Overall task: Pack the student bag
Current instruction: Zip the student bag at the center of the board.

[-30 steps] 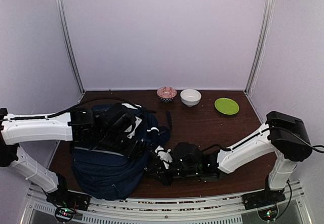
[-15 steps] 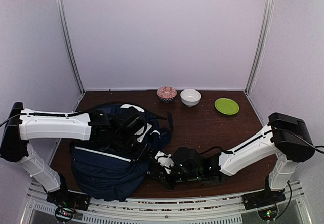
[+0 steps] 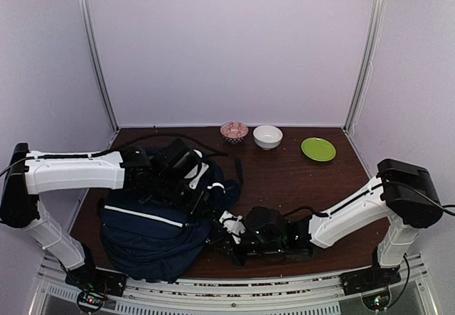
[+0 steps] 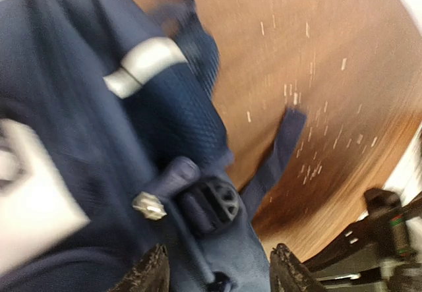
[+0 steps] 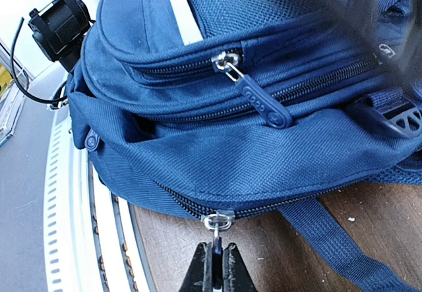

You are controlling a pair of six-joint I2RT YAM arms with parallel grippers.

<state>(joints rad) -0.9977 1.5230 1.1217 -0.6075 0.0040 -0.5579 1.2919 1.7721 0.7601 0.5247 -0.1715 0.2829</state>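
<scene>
The student bag (image 3: pixel 149 233), a navy backpack with thin white stripes, lies on the left of the table. My left gripper (image 3: pixel 201 195) hovers over its top. In the left wrist view that gripper (image 4: pixel 217 275) is open, its fingertips (image 4: pixel 148 273) straddling blue fabric below a dark plastic buckle (image 4: pixel 212 203) and a silver zipper slider (image 4: pixel 150 205). My right gripper (image 3: pixel 217 235) reaches in low from the right at the bag's near side. In the right wrist view it (image 5: pixel 215 265) is shut on the pull tab (image 5: pixel 215 242) hanging from the lowest zipper's slider (image 5: pixel 217 221) on the bag (image 5: pixel 264 153).
A pink patterned bowl (image 3: pixel 234 131), a white bowl (image 3: pixel 267 136) and a green plate (image 3: pixel 318 148) stand along the back of the table. A loose dark strap (image 3: pixel 237 169) trails from the bag. The table's metal front rail (image 5: pixel 66 239) runs just beside the bag.
The left arm has swung right and toward the back across the bag's top, and the bag has shifted under it. The right gripper keeps its grip on the zipper pull, slightly nearer the front edge.
</scene>
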